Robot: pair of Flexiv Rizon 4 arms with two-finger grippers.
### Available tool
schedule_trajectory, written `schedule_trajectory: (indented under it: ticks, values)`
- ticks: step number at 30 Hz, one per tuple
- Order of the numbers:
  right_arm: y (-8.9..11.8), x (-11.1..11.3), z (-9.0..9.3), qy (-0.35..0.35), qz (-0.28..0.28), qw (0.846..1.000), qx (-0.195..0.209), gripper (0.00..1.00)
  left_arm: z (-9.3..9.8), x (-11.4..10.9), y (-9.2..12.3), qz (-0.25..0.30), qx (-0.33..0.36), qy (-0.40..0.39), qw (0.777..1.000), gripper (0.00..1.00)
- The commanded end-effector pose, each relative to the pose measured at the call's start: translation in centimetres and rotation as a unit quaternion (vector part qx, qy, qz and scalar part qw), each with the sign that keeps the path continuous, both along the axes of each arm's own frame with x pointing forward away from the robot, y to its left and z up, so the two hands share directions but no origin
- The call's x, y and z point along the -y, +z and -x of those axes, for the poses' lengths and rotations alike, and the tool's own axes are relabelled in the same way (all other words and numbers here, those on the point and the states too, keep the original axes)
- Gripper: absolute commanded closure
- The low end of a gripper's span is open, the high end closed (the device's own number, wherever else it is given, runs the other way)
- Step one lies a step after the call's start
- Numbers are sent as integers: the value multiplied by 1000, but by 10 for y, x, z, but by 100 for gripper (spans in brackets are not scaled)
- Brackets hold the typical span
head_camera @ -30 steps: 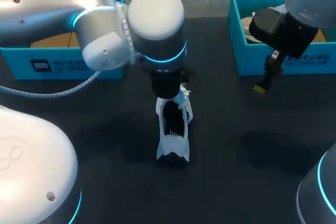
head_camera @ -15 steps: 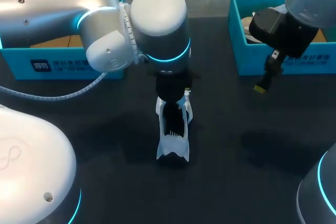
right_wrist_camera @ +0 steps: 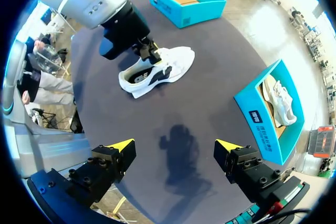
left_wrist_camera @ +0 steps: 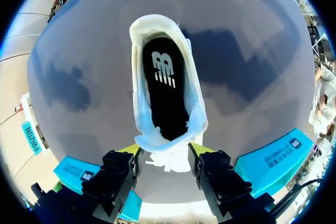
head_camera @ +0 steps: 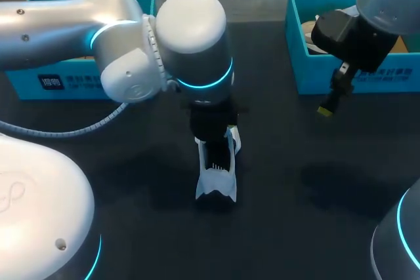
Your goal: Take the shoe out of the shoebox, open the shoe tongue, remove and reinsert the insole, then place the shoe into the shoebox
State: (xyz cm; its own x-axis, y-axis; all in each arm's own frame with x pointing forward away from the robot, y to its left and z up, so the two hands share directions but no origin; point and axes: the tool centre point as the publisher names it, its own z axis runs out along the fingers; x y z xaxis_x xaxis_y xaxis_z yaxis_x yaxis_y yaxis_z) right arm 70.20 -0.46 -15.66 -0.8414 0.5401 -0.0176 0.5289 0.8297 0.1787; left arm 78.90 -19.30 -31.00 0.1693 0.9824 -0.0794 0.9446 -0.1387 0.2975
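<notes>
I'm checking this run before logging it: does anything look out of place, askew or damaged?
Nothing stands out. The shoe stands upright on the table, its black insole lying flat inside and its tongue drawn out at the left gripper. The right gripper hangs open, clear of it.

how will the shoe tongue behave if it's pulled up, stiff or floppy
Probably floppy: the tongue looks thin and curls outward. The shoe seems light and sits flat on its sole, so a pull may drag it rather than tip it.
</notes>
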Motion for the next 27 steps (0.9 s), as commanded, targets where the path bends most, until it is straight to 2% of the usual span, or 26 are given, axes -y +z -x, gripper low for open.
schedule_trajectory:
  ticks: [1, 7, 12, 15, 27]
  values:
    - [0, -1, -2, 0, 1, 1000, -2, 0, -8, -5, 7, 1, 7, 2, 1000, 50]
    - [0, -1, -2, 0, 1, 1000, -2, 0, -16, 0, 9, 0, 13, 0, 1000, 50]
    - [0, -1, -2, 0, 1, 1000, -2, 0, -9, 1, 4, -19, 2, -23, 1000, 46]
    - [0, -1, -2, 0, 1, 1000, -2, 0, -6, -2, -1, -27, 0, -27, 999, 50]
    - [0, -1, -2, 0, 1, 1000, -2, 0, 14, -9, -9, -40, -12, -48, 998, 50]
